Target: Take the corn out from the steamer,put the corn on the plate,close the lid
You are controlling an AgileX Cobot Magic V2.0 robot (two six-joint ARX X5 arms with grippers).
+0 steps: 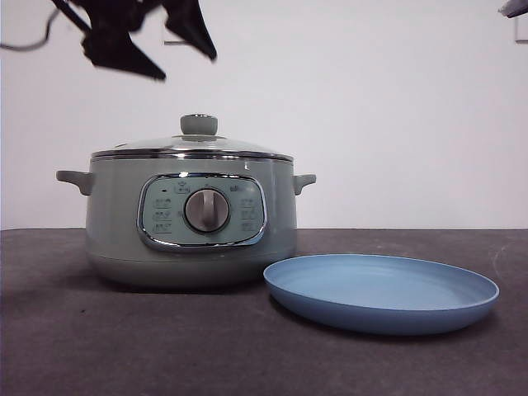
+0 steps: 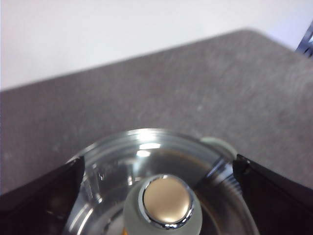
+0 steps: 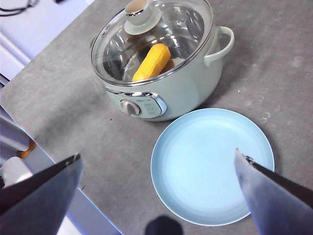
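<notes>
Corn (image 3: 152, 61): lying inside the steamer under the glass, tapered end pointing toward the control panel side, showing yellow-orange through the lid.
Steamer (image 1: 191, 221): sitting on the dark grey table (image 1: 99, 346), its dial facing the front camera, side handles sticking out either way.
Lid (image 1: 194, 147): resting closed on the steamer's rim, pale green knob (image 2: 165, 203) with its shiny cap standing up in the middle.
Plate (image 1: 381, 292): lying flat on the table just beside the steamer, on the side away from the left gripper, with nothing on it.
Left gripper (image 1: 148, 45): hanging above the lid, off the knob; jaws standing wide apart, one to each side of the knob in its wrist view, gripping nothing.
Right gripper (image 3: 159, 169): hovering high over the plate and steamer, jaws spread wide and holding nothing.
</notes>
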